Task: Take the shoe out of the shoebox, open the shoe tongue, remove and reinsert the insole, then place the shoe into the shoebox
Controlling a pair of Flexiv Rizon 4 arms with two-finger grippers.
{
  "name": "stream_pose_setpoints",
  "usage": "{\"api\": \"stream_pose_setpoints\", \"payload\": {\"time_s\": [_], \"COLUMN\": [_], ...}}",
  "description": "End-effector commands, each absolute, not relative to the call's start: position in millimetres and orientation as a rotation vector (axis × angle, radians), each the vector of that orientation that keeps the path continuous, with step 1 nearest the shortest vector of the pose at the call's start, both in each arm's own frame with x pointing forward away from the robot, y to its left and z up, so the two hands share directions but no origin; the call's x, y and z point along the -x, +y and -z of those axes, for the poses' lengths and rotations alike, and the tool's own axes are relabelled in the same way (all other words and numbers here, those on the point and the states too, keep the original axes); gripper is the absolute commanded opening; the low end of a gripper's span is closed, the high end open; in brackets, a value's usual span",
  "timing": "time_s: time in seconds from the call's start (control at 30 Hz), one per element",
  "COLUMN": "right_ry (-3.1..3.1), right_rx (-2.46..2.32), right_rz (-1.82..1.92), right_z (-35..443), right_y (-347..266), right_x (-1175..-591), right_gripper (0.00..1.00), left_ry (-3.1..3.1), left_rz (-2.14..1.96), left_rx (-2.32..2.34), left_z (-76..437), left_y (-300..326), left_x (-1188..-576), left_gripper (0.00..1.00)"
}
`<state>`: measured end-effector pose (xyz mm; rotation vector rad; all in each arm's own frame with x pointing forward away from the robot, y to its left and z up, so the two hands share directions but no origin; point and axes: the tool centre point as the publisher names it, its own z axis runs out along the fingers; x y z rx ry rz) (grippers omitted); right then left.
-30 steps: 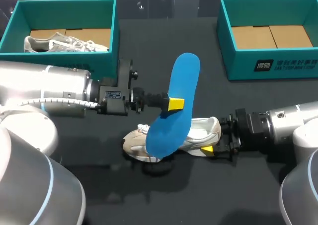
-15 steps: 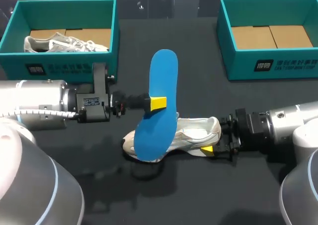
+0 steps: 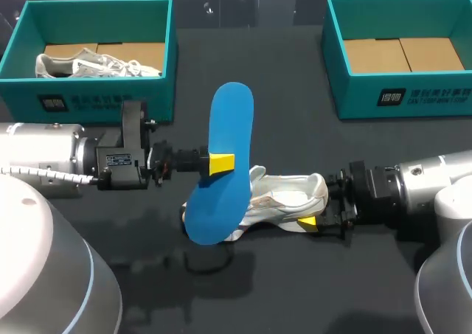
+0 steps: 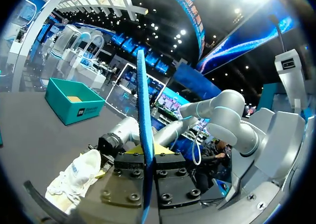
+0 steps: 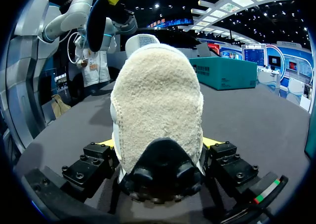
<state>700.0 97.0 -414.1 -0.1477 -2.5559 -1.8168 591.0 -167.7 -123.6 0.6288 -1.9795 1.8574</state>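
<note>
**Inspector:** Surface condition?

**Recorder:** Dark table [image 3: 280, 91]. The teal left shoebox [image 3: 96, 102] stands at the far-left corner with a grey sneaker [image 3: 96, 65] inside. The teal right shoebox [image 3: 398, 98] stands at the far-right corner, with its cardboard floor showing.

**Inspector:** Task items?

**Recorder:** The white sneaker [image 3: 287, 197] rests mid-table toward the near edge, heel toward the right arm. The right gripper [image 3: 316, 209] is clamped on that heel. The left gripper [image 3: 221, 162] pinches the blue insole [image 3: 221, 179], held roughly on end above the sneaker's toe. I cannot tell whether insole and toe are in contact.

**Inspector:** Discrepancies between views?

**Recorder:** The head view shows one yellow tip per gripper. The left wrist view shows the insole edge-on, a thin blade squeezed between both fingers. The right wrist view shows both tips against the heel's sides, and the fleecy outer back.
</note>
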Motion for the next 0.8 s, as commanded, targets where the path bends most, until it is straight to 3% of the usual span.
{"api": "stream_pose_setpoints", "payload": {"time_s": [0.03, 0.8], "right_ry": [-2.560, -2.571], "right_rx": [0.150, 0.134], "right_rz": [1.810, 1.794], "right_z": [416.8, 414.3], "right_y": [100.7, 99.2], "right_x": [-701.9, -704.0], "right_gripper": [0.00, 0.01], "left_ry": [-1.991, -1.983], "left_rz": [-1.885, -1.917], "left_rx": [-0.625, -0.650], "left_z": [119.5, 113.1], "left_y": [-168.5, -170.1], "left_x": [-584.2, -579.1], "left_gripper": [0.00, 0.00]}}
